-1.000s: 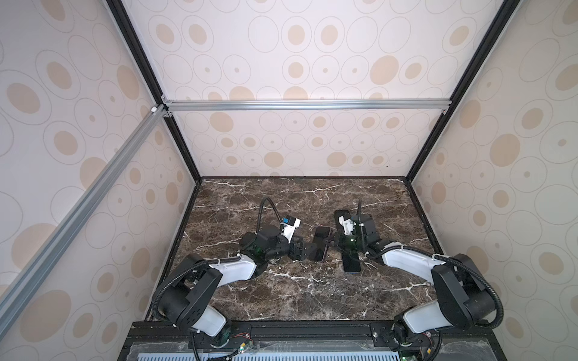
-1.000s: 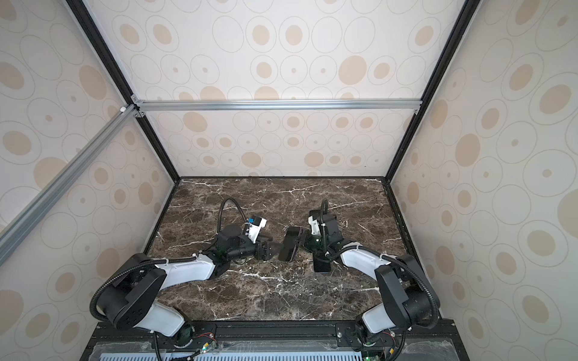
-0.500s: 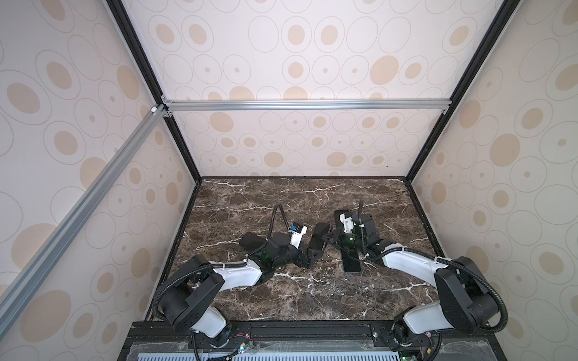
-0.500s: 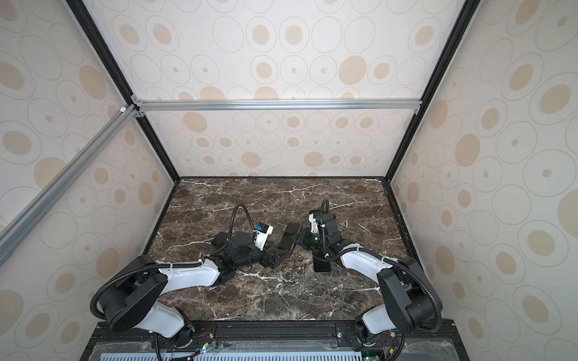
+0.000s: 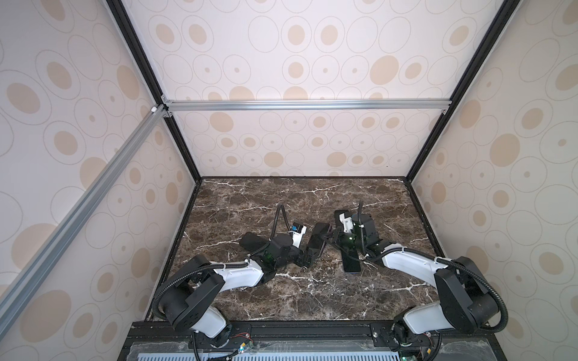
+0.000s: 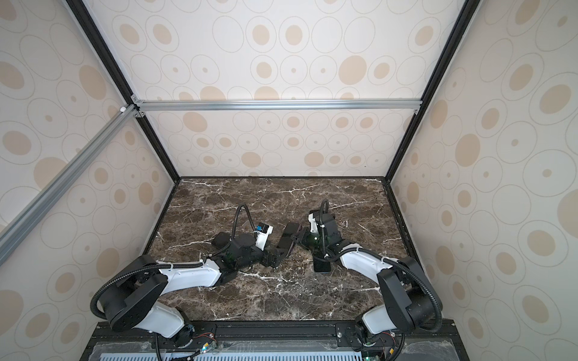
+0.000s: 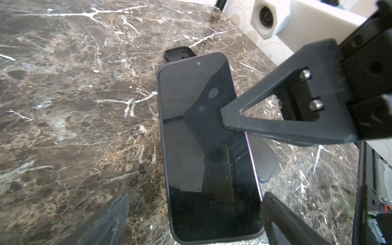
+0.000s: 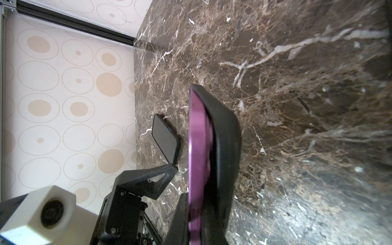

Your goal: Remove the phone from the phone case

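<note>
In a top view the phone (image 5: 316,239) sits tilted above the marble table (image 5: 281,293). The left gripper (image 5: 308,258) is at its near end and the right gripper (image 5: 330,238) at its far side edge.

From the left wrist, the left gripper's jaws stand wide apart on either side of the phone's end; whether they touch it is unclear.

From the right wrist, the right gripper is clenched on the phone's purple edge, with the black phone case (image 8: 224,137) bulging away behind.
</note>
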You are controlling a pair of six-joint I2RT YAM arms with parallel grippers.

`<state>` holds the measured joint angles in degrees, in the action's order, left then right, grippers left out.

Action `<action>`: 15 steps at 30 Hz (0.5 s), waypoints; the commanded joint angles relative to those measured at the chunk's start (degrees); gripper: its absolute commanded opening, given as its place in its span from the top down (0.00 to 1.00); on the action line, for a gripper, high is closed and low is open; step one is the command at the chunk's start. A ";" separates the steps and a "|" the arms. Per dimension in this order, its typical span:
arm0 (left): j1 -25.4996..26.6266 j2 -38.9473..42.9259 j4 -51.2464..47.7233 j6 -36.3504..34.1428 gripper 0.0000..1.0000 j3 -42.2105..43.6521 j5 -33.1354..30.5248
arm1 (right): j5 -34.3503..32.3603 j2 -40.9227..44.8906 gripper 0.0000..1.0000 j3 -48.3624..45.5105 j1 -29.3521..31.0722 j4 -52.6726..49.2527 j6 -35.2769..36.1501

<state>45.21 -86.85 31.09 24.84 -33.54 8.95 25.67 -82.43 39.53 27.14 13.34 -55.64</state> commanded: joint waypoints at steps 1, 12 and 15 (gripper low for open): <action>0.75 -1.10 0.10 0.23 0.03 -2.92 -1.10 | 0.78 1.89 1.00 0.46 0.97 3.80 -1.49; 2.63 -1.37 -6.20 -2.05 0.04 -5.51 -7.29 | -0.44 1.60 1.00 0.66 1.53 3.88 -1.59; 3.61 -2.17 -8.74 -3.01 0.04 -7.05 -9.76 | -0.53 1.39 1.00 0.66 1.87 4.19 -1.87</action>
<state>47.68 -87.94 26.48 23.99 -37.58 3.25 24.93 -82.43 39.53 28.18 13.43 -56.34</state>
